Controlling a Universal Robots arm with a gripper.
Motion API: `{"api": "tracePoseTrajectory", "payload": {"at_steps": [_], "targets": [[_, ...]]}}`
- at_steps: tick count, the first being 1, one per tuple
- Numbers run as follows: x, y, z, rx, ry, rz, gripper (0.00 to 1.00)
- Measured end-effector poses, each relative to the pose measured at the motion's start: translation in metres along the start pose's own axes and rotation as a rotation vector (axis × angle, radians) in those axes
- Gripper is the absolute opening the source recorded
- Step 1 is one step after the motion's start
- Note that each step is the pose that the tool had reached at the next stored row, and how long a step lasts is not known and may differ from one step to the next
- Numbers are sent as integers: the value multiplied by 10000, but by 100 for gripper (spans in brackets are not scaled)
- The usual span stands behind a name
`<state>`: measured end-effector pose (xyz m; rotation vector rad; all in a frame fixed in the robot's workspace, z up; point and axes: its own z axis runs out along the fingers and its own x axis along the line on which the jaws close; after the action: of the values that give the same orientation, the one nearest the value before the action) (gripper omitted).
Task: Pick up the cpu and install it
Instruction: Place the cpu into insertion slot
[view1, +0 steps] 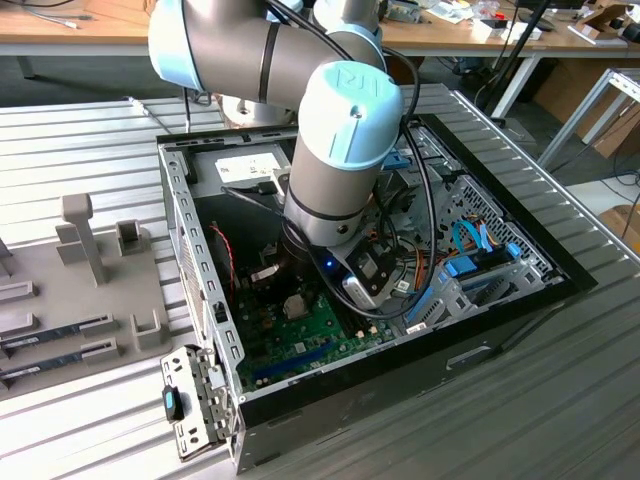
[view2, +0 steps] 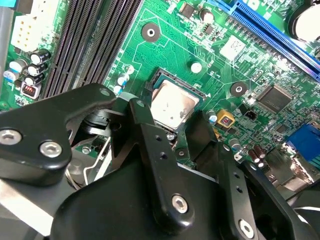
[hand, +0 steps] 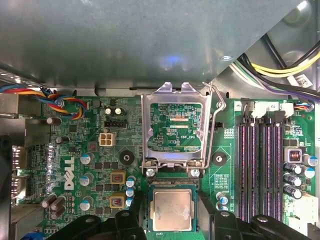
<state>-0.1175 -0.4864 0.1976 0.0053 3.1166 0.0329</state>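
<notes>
Step in hand: install, seating stage (judged). The cpu (hand: 172, 210) lies flat in the socket (hand: 148, 207), next to the hinged-open load frame (hand: 146, 125); gripper (hand: 172, 220) fingers (hand: 131, 221) spread, flanking the cpu w/ socket rim showing between, not pinching; mobo (hand: 75, 145) carries white print; cable label (hand: 300, 80) white.
</notes>
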Motion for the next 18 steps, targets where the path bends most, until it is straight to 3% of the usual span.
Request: {"api": "tracePoseTrajectory", "payload": {"at_steps": [5, 18], "targets": [[-1, 2, -75, -1, -43, -1, 55], [-5, 20, -78, 0, -44, -4, 55]]}}
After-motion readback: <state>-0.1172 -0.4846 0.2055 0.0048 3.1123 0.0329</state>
